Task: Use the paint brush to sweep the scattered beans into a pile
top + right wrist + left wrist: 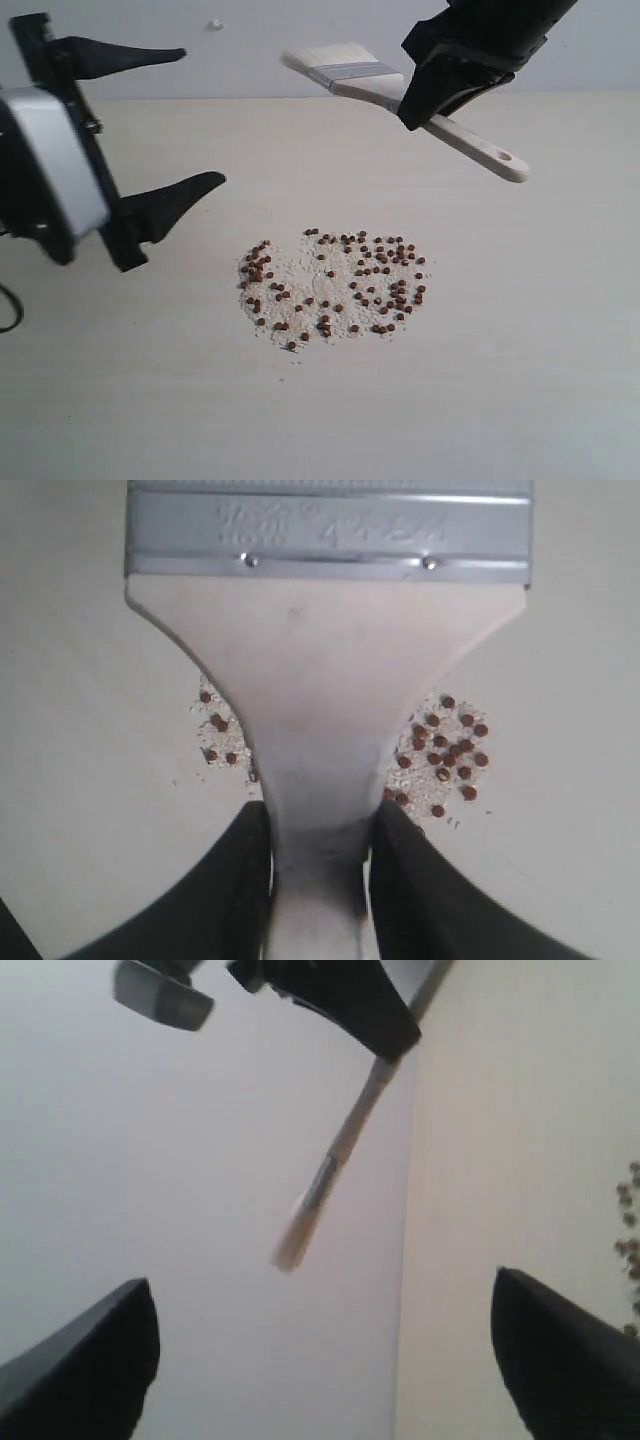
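The right claw (422, 106) pinches the brush (362, 79) by the narrow neck of its handle, one jaw on each side, as the right wrist view shows (315, 825); the brush (320, 670) hangs in the air above the table (530, 360), touching nothing else. In the exterior view its bristles point to the left and its holed handle end slants down to the right, past the claw. The beans (335, 285) lie on the table in a loose, roundish patch mixed with whitish crumbs, below the brush and apart from it; they are spread out rather than heaped. From the right wrist the beans (445, 745) show on both sides of the handle, beneath it.

The left claw (205, 116) is spread wide and holds nothing; it hangs to the left of the beans, clear of them and of the brush. In the left wrist view its two tips (320, 1280) frame the distant brush (330, 1175), with a few blurred beans (630, 1230) at the picture's edge.
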`<action>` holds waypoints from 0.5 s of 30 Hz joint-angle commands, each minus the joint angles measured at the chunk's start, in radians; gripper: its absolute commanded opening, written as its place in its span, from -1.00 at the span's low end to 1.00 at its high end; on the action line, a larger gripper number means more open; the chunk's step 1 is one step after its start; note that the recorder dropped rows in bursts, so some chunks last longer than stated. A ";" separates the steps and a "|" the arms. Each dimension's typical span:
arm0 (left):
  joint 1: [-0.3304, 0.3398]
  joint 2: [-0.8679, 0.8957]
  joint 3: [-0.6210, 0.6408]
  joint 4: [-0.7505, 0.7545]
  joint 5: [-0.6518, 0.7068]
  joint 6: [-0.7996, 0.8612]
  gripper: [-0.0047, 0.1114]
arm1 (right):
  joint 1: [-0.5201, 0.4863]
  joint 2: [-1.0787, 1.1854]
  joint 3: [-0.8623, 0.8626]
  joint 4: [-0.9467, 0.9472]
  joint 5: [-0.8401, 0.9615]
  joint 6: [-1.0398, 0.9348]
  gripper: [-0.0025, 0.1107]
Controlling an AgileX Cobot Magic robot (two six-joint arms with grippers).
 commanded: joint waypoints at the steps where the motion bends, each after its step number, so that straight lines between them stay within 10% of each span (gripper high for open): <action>1: -0.151 0.106 -0.119 -0.239 0.096 0.349 0.45 | 0.001 -0.010 -0.012 0.015 -0.004 -0.034 -0.96; 15: -0.259 0.393 -0.457 -0.341 0.261 0.678 0.41 | 0.001 -0.010 -0.012 0.057 -0.004 -0.023 -0.96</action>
